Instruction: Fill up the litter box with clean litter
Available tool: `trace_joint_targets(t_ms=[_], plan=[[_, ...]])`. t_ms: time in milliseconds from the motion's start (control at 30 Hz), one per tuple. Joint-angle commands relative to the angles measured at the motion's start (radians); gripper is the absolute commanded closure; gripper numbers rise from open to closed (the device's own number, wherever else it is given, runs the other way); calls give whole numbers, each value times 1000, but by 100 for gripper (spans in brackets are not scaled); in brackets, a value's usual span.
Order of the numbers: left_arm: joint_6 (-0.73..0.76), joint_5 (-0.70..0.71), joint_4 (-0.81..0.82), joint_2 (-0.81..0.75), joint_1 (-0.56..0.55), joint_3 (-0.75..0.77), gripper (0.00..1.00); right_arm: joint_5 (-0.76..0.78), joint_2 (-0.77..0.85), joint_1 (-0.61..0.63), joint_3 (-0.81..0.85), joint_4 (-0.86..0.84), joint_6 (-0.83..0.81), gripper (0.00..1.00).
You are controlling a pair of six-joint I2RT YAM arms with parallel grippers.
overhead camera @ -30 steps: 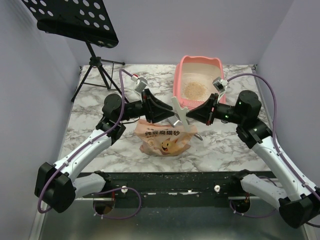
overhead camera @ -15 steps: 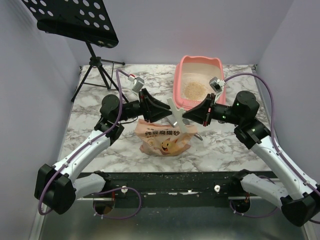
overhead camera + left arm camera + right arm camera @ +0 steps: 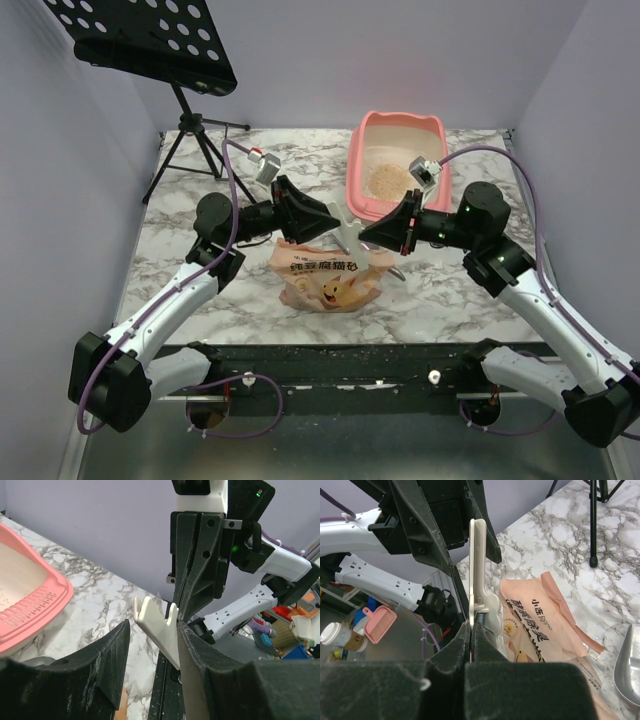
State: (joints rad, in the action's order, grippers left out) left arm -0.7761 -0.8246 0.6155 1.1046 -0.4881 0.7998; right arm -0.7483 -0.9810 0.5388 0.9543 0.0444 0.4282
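Observation:
The pink litter box (image 3: 357, 165) stands at the back centre with a small pile of tan clean litter (image 3: 388, 178) inside; its rim also shows in the left wrist view (image 3: 42, 597). An orange-tan printed bag (image 3: 330, 278) lies in front of it. My right gripper (image 3: 366, 232) is shut on a white spring clip (image 3: 475, 565) and holds it up above the bag (image 3: 540, 625). My left gripper (image 3: 336, 222) is open, its jaws on either side of the clip's forked end (image 3: 159, 624), which rests against the right-hand finger (image 3: 192, 650).
A grey metal scoop (image 3: 627, 672) lies on the marble table (image 3: 450, 290) by the bag's right side. A black music stand on a tripod (image 3: 190, 130) is at the back left. Grey walls close the sides and back.
Both grippers and the clip have shifted a little to the left above the bag. The right gripper stays shut on the clip and the left jaws stay open around it.

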Motion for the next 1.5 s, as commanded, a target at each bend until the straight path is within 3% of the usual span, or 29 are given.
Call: trace_joint_targets(t_ms=[0, 133, 333, 433, 467, 567, 700, 900, 1167, 1467], plan=[[-14, -31, 70, -8, 11, -14, 49, -2, -16, 21, 11, -34, 6, 100], [-14, -31, 72, -12, 13, -17, 55, 0, -24, 29, 1, -77, 15, 100], [-17, -45, 70, -5, 14, -16, 87, 4, -21, 32, -5, -90, 26, 100], [-12, -48, 69, -9, 14, -14, 91, -17, -24, 32, -3, -83, 18, 99], [-11, -51, 66, -9, 14, -14, 92, -25, -25, 32, 1, -65, 0, 92], [12, -57, 20, -23, 16, -4, 94, 27, 1, 30, 9, 34, -66, 56], [52, -74, -52, -51, 14, 7, 95, 90, 44, 32, 44, 135, -161, 39], [115, -116, -142, -103, 14, 4, 96, 96, 31, 32, 118, 264, -270, 33], [26, -165, 18, -95, 14, -50, 96, -31, -65, 32, 146, 249, -258, 31], [5, -179, 52, -84, 14, -59, 96, -192, -103, 33, 129, 186, -238, 31]])
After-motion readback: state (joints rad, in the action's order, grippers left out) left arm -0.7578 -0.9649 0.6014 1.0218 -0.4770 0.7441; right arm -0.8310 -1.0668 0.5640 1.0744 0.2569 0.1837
